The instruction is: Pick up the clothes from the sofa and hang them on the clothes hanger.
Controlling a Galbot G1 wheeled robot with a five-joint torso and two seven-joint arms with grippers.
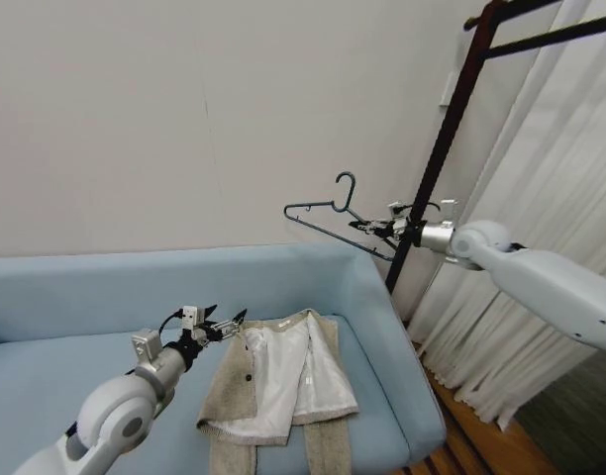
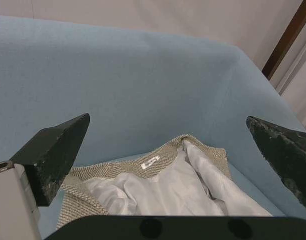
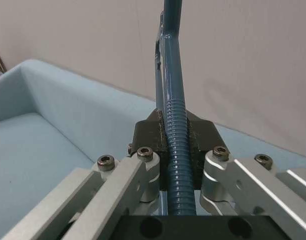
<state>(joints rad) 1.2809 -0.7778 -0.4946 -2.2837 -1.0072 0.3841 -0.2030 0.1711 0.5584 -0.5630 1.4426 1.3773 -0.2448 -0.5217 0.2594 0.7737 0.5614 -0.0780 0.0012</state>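
Observation:
A beige tweed jacket [image 1: 273, 381] with white lining [image 2: 163, 187] lies open on the light-blue sofa [image 1: 75, 297]. My left gripper [image 1: 222, 327] hovers open just left of the jacket's collar, its dark fingertips [image 2: 58, 155] spread wide above the garment. My right gripper [image 1: 380, 230] is raised over the sofa's right arm, shut on a dark clothes hanger [image 1: 328, 213] whose hook points up. In the right wrist view the hanger's ribbed bar [image 3: 177, 150] runs between the closed fingers [image 3: 148, 137].
A dark clothes rack [image 1: 452, 129] stands right of the sofa, before a white curtain [image 1: 541, 148]. A plain wall [image 1: 184, 119] is behind. Wooden floor [image 1: 461, 435] shows past the sofa's right end.

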